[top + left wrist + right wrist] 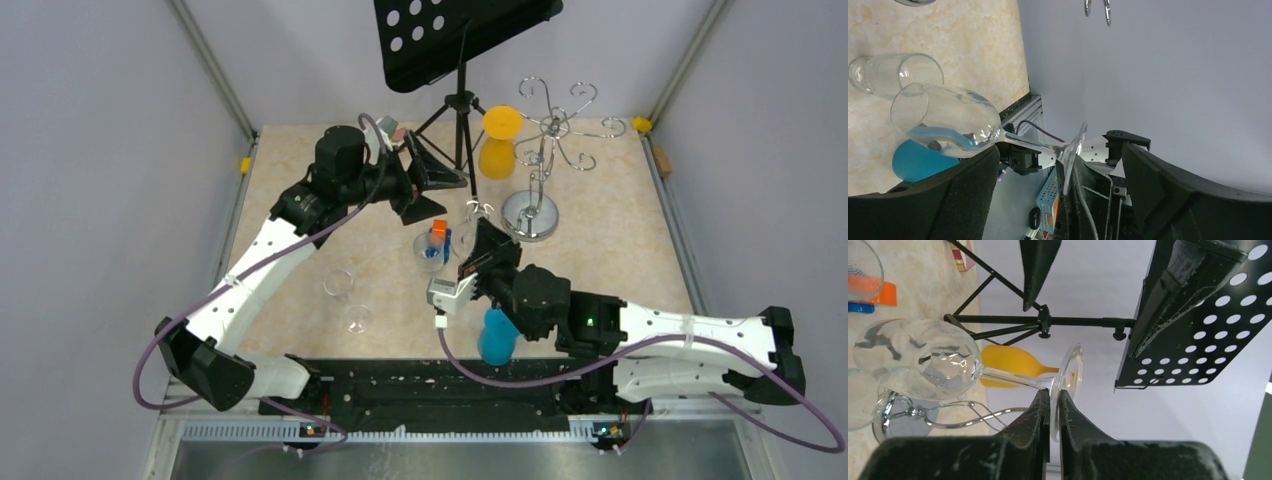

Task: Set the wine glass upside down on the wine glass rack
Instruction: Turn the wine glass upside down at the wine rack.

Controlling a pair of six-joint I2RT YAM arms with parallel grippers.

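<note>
While upside down in right gripper (1054, 394), wine glass (923, 360) empty

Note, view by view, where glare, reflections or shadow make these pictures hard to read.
Top view: even light and soft shadows; the chrome rack glints. Left wrist view: a blue streak shows in the bowl of the wine glass; the left fingers sit dark in the foreground. Right wrist view: white highlights streak the glass's bowl; the right gripper, shut on its foot, is dark against the pale wall.
</note>
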